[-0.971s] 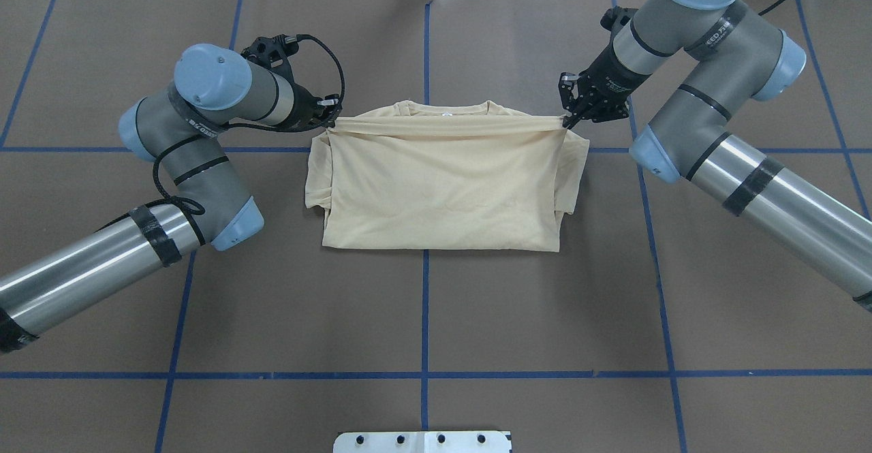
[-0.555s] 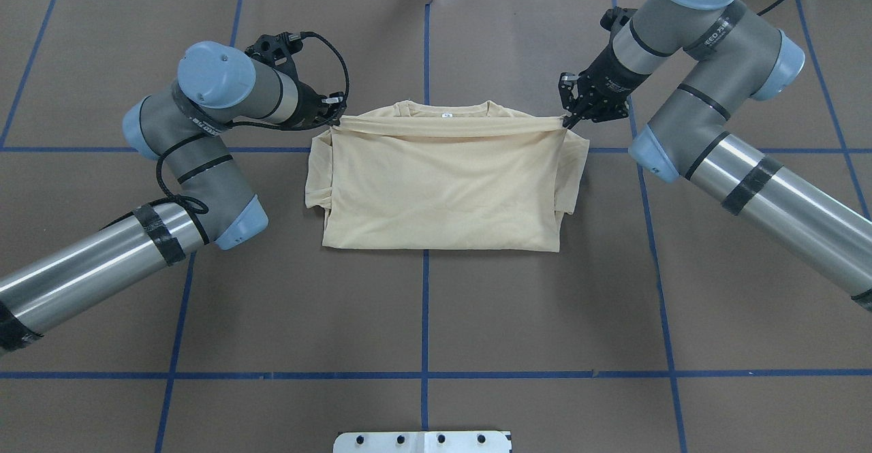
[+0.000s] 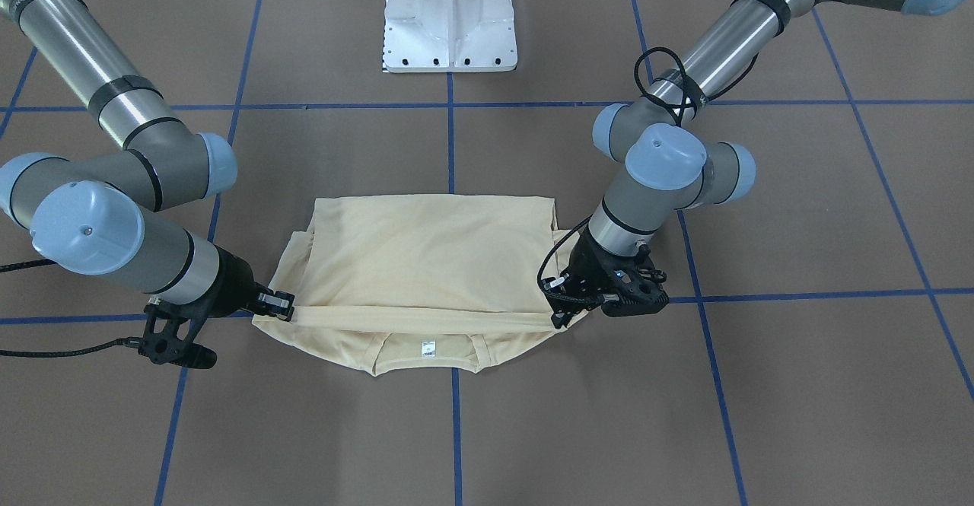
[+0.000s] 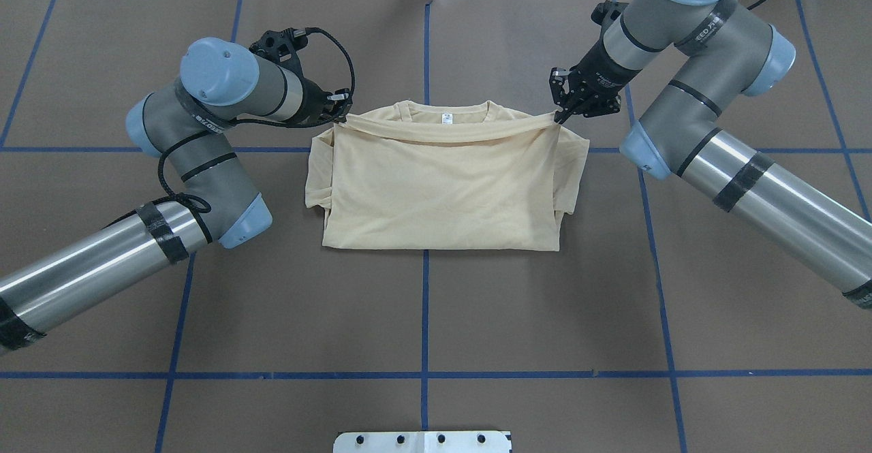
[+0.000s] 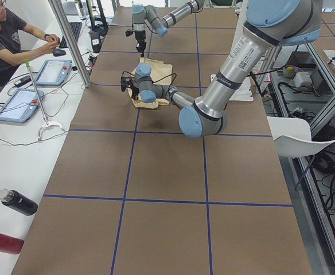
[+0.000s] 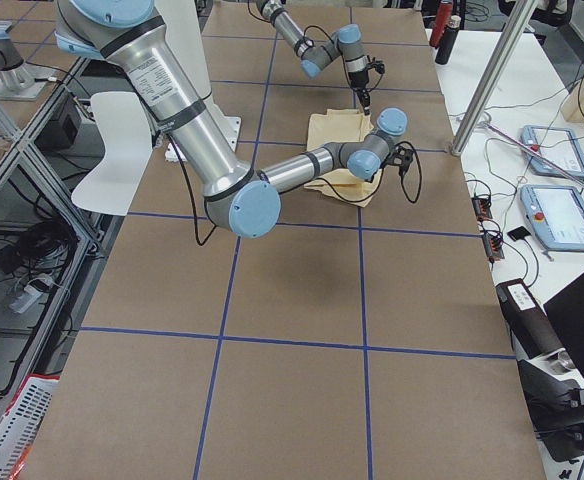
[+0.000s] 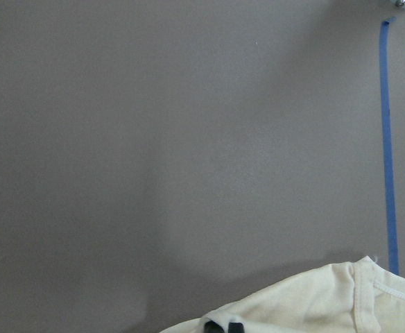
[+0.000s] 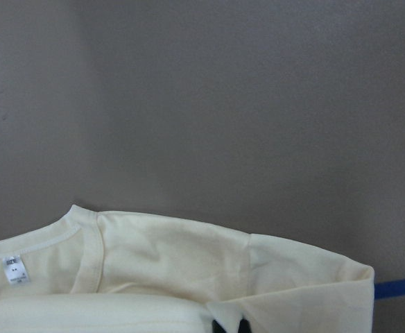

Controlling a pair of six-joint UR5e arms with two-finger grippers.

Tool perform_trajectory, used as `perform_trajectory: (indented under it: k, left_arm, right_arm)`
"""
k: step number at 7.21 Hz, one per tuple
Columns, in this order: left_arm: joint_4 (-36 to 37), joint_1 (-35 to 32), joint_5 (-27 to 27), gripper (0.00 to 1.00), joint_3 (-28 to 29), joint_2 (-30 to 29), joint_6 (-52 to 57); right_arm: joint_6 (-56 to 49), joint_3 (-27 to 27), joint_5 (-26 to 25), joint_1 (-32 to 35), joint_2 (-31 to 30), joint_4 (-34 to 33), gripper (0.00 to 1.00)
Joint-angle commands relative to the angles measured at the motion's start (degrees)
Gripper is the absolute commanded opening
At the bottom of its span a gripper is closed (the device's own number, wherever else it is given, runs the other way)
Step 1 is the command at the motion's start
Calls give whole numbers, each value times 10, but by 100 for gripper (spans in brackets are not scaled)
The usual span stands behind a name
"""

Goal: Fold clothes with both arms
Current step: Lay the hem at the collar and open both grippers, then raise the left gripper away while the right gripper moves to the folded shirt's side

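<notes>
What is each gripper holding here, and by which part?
Both hold the shirt. The left gripper and the right gripper each pinch one end of the folded-over top layer's edge, stretched taut just short of the collar.

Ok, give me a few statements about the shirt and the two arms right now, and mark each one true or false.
1. The left fingers and right fingers each pinch an end of the shirt edge that is folded over. True.
2. The navy print faces up. False: only plain cream cloth shows.
3. The neck tag is uncovered. True.
4. The shirt hangs clear of the table. False: it lies folded on it.
</notes>
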Motion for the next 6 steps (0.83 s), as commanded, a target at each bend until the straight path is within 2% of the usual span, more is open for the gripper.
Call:
perform_trajectory:
  k: [1, 4, 6]
  left_arm:
    - [1, -1, 1, 100, -9, 1, 0]
    - [3, -10, 0, 100, -65, 20, 2]
    - [9, -16, 1, 100, -138, 68, 1]
  right_arm:
    - [4, 0, -63, -17, 2, 1, 100]
    - [10, 33, -59, -9, -3, 25, 100]
    - [15, 128, -60, -11, -67, 18, 100]
